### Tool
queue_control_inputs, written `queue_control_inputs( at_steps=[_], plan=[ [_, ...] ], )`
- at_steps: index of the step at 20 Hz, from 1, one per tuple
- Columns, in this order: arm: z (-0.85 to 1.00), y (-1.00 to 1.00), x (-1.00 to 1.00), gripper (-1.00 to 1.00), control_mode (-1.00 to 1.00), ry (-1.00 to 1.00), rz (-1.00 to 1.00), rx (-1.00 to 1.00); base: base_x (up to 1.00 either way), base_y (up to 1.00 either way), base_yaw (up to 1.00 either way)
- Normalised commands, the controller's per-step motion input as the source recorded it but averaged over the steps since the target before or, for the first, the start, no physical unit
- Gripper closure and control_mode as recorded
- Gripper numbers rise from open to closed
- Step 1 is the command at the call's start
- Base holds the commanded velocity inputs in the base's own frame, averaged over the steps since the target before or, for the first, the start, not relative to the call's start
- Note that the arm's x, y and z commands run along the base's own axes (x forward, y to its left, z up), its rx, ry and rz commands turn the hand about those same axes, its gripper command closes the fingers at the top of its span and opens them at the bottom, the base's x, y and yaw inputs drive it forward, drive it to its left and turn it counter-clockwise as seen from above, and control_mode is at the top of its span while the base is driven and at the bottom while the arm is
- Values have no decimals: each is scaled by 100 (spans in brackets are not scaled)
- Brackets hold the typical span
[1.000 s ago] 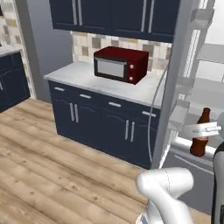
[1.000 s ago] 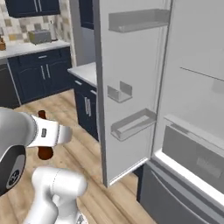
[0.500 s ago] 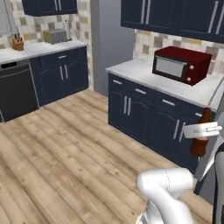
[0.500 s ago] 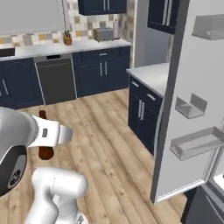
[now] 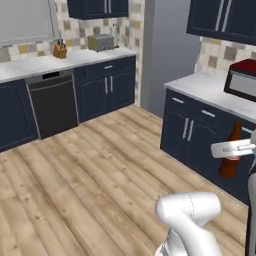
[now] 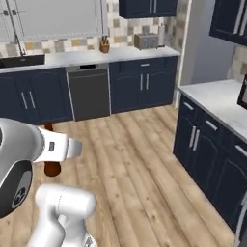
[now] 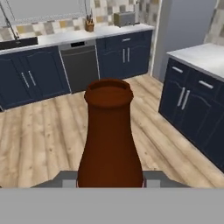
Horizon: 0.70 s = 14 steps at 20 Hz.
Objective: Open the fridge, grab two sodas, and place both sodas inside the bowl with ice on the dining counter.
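A dark brown soda bottle hangs upright in front of the navy cabinets at the right of the left base view, and my gripper is shut on its middle. In the hand view the same soda stands close up, with a grey fingertip on either side of its middle. From the right base camera, the soda's lower part shows under my white forearm. The fridge, the bowl with ice and the dining counter are out of view.
Navy cabinets with white tops run along the back wall and the right side, with a dishwasher, a toaster, a knife block and a red microwave. A wide wooden floor lies ahead.
The whole picture has swung: the base has turned, so the fridge has slid out at the right and the back-wall counter has come in. The soda stays held the same way.
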Motion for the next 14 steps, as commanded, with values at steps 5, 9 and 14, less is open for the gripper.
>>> queue_control_inputs(
  at_steps=[5, 9, 14],
  plan=[
    [0, 0, 0, 100, 100, 0, 0, 0, 61, 76, 26],
    [0, 0, 0, 100, 100, 0, 0, 0, 38, 64, 38],
    [0, 0, 0, 100, 100, 0, 0, 0, 29, 52, 45]
  ],
)
